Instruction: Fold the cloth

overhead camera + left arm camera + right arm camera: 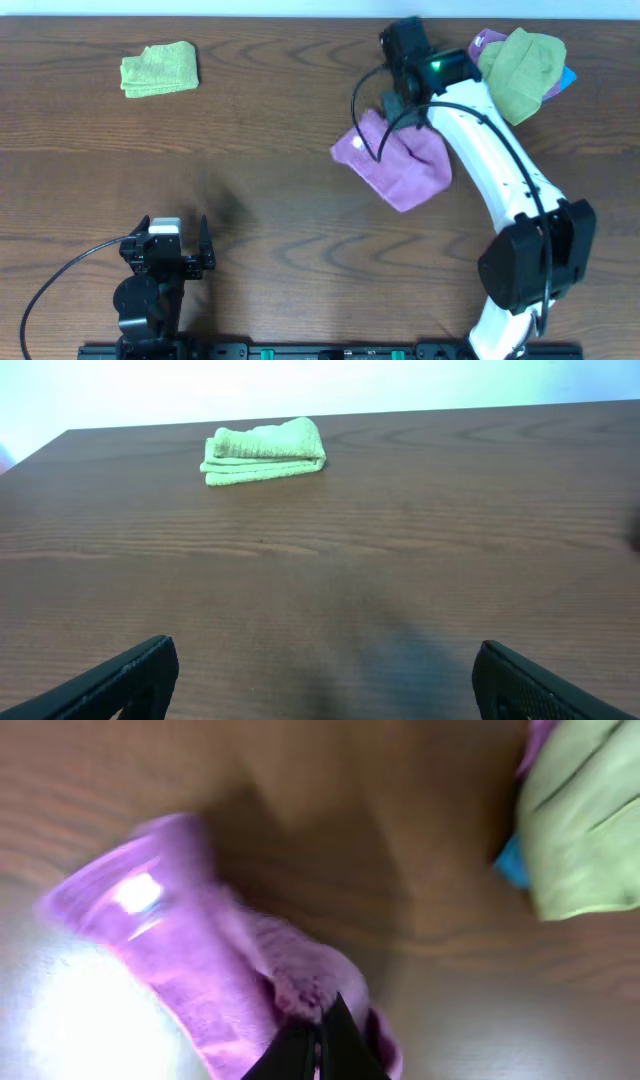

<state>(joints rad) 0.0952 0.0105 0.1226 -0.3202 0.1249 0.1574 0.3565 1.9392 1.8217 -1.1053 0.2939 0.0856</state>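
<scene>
Purple-magenta fuzzy microfibre cloth (pixel 400 165) hangs bunched over the right half of the wooden tabletop (pixel 280 200), toward the far edge, long axis far-left to near-right. Right gripper (pixel 322 1032) pinches its fabric with fingers pressed together; left gripper (pixel 325 670), by the near edge, has fingers spread.

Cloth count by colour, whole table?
Lime-green: 2 (folded lime-green cloth, lime-green cloth atop the pile)
Purple: 2 (purple cloth in right gripper, second purple cloth under the pile)
Blue: 1 (blue cloth, mostly hidden)
Total: 5
</scene>
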